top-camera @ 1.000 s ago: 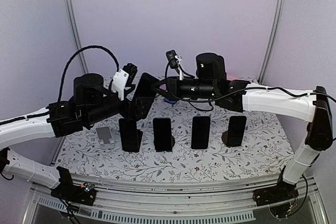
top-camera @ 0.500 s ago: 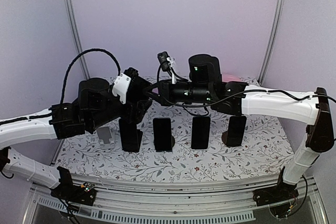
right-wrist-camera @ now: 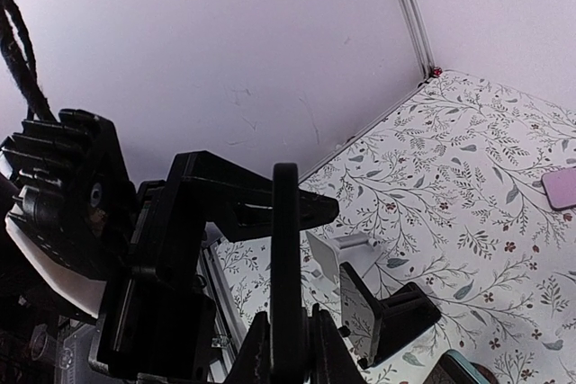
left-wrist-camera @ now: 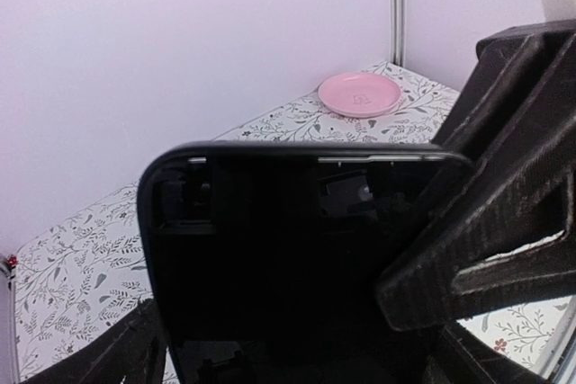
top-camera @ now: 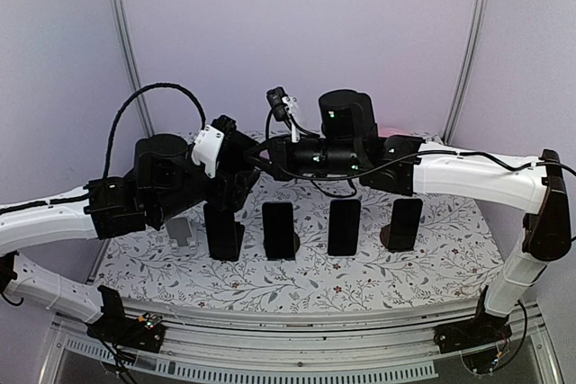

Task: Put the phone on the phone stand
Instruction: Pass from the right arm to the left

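The phone is up in the air above the table, behind the left part of a row of four standing phones, and both grippers meet on it there. The right gripper is closed almost fully on it: in the right wrist view the phone stands edge-on and upright, with one finger pressed to each flat face near its lower end. In the left wrist view one of those fingers crosses the phone's right side as a big ribbed black wedge. The left gripper has its jaws spread about as wide as they go, and the phone's broad dark face fills the space between them, one jaw outside each long side. The views do not settle whether those jaws touch the phone's edges. The left arm comes in low from the left, its white forearm rising toward the centre, with the wrist just above the leftmost standing phone. The right arm climbs from its base at the right and bends at an elbow near the right edge. Its white forearm reaches leftward, level, across the back of the table, so the two wrists face each other. The silver phone stand sits on the table at the left end of the row, below the left wrist. A pink plate lies at the far corner.
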Controlling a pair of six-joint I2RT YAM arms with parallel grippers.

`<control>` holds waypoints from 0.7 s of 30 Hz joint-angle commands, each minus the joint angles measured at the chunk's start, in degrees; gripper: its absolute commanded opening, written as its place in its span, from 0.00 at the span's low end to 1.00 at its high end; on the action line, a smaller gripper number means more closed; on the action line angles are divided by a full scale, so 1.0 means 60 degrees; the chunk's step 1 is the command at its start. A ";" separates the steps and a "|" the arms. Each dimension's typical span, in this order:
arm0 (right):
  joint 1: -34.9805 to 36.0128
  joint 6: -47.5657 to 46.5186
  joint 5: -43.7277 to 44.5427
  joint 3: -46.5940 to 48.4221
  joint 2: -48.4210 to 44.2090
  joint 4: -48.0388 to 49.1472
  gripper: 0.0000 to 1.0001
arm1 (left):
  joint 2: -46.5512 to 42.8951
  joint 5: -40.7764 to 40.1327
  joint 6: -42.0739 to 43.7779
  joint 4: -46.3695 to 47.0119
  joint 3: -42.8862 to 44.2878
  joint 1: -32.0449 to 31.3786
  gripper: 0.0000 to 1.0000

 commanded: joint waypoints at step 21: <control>0.0128 -0.0423 0.0097 0.0545 -0.0079 -0.0041 0.02 | 0.0115 -0.0016 0.0061 -0.0401 0.0409 0.0020 0.89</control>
